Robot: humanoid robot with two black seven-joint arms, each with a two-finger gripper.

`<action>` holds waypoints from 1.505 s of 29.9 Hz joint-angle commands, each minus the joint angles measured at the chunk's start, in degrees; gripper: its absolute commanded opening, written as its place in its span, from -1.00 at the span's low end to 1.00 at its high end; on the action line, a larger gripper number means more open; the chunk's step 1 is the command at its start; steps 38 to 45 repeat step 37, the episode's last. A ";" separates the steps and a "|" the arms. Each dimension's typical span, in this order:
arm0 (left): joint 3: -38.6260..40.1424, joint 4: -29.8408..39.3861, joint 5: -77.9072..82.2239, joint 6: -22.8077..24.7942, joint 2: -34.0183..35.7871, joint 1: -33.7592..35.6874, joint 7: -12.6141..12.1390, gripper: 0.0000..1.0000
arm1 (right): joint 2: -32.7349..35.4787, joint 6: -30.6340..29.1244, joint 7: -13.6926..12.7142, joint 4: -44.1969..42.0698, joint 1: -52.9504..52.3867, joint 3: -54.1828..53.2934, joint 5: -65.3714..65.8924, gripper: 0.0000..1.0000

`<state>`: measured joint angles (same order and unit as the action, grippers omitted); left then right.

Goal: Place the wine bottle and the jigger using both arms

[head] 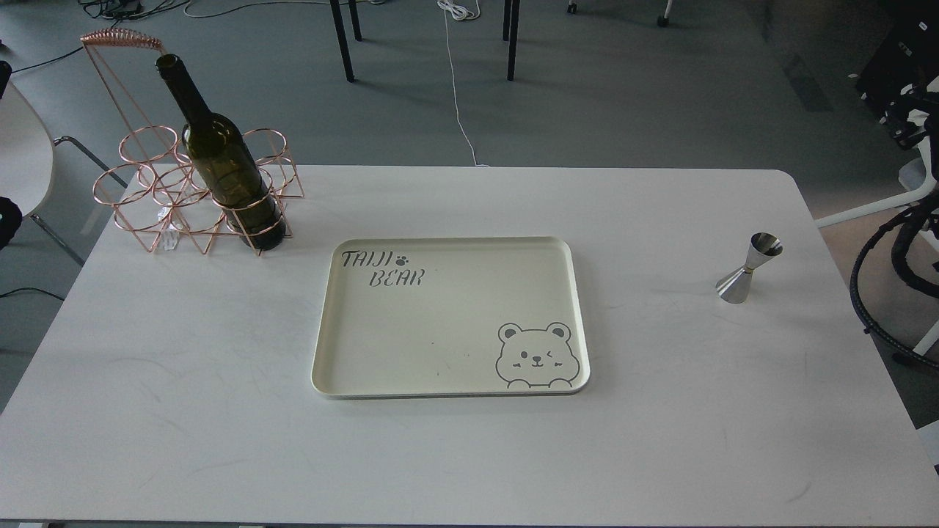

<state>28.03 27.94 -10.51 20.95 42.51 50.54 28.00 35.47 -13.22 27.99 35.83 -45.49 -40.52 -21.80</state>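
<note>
The wine bottle stands upright in the front right ring of a copper wire rack at the table's back left. Nothing holds its neck. The jigger stands upright on the table at the right, on its own. Neither gripper shows. Only a black scrap of my left arm sits at the left edge. Black cables of my right arm hang at the right edge.
A cream tray with a bear drawing and "TAIJI BEAR" lies in the middle of the white table. The rack's tall handle rises behind the bottle. Chair legs and cords are on the floor beyond.
</note>
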 commanded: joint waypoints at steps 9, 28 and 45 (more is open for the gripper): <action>6.50 -6.85 -6.36 7.05 -5.85 -7.55 -1.28 0.97 | -1.02 -7.34 -1.97 -0.58 4.00 -0.79 -0.79 0.99; 10.03 -6.50 -5.39 7.05 -11.66 -12.75 -1.99 0.97 | -8.31 -14.78 -3.11 -7.52 10.60 -1.76 -7.12 0.99; 10.55 -6.32 -5.83 7.05 -10.96 -12.75 -2.07 0.97 | -8.31 -14.78 -3.03 -7.97 10.86 -0.79 -6.50 0.99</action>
